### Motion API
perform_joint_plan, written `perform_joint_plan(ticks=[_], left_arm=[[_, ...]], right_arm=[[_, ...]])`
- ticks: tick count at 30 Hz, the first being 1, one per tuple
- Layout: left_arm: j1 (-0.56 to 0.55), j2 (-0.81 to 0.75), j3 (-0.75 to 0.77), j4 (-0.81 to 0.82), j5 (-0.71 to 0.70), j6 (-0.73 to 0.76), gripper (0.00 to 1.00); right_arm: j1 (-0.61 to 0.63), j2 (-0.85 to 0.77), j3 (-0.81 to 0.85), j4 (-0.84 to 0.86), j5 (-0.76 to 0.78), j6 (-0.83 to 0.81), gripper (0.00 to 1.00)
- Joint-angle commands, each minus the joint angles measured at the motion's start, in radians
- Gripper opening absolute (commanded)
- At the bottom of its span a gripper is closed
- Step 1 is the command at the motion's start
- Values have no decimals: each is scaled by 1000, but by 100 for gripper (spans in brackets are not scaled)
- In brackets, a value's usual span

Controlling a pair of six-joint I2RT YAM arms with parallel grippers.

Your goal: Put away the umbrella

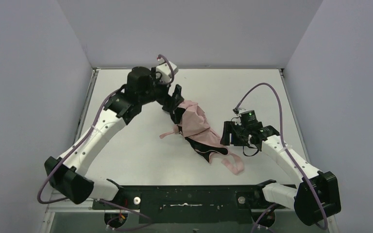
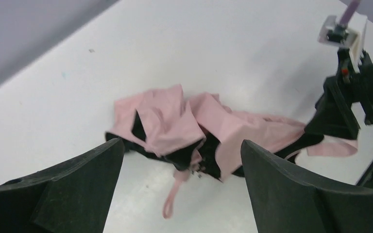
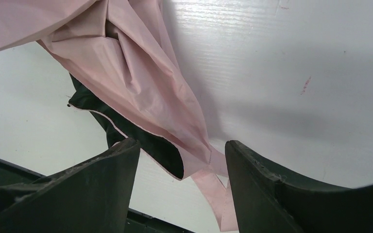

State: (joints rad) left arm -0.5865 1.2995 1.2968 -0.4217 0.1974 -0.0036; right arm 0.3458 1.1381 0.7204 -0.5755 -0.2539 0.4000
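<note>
Left end effector (image 2: 182, 145) agape beside umbrella (image 2: 165, 121).

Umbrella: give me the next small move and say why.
Probably lower the right end effector and close it on the edge of the umbrella just ahead of its fingers. It lies crumpled and loose on the table; both end effectors are open and hold nothing, the left end effector hovering at its far end.

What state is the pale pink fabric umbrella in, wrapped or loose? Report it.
Loose: the pale pink fabric umbrella lies on the white table, canopy crumpled, pink strap trailing unfastened.
</note>
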Motion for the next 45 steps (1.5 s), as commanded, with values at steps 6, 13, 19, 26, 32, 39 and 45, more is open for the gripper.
perform_joint_plan(ticks=[6, 13, 19, 26, 32, 39, 45], left_arm=[[206, 489, 536, -232, 376, 265, 89], [172, 704, 660, -476, 458, 488, 91], [125, 708, 535, -461, 446, 536, 93], [68, 701, 374, -347, 378, 509, 94], [11, 727, 279, -208, 254, 476, 95], [1, 736, 206, -73, 189, 424, 95], [-20, 742, 164, -50, 153, 424, 92]], right_arm=[[-7, -29, 55, -13, -31, -44, 68], [-5, -43, 46, -33, -38, -55, 69], [-6, -46, 21, -17, -50, -46, 70], [-6, -36, 13, -6, -59, -42, 71], [-6, -37, 9, -24, -44, -45, 72], [-6, -15, -19, -23, -5, -13, 72], [-7, 42, -41, 1, 19, 35, 72]])
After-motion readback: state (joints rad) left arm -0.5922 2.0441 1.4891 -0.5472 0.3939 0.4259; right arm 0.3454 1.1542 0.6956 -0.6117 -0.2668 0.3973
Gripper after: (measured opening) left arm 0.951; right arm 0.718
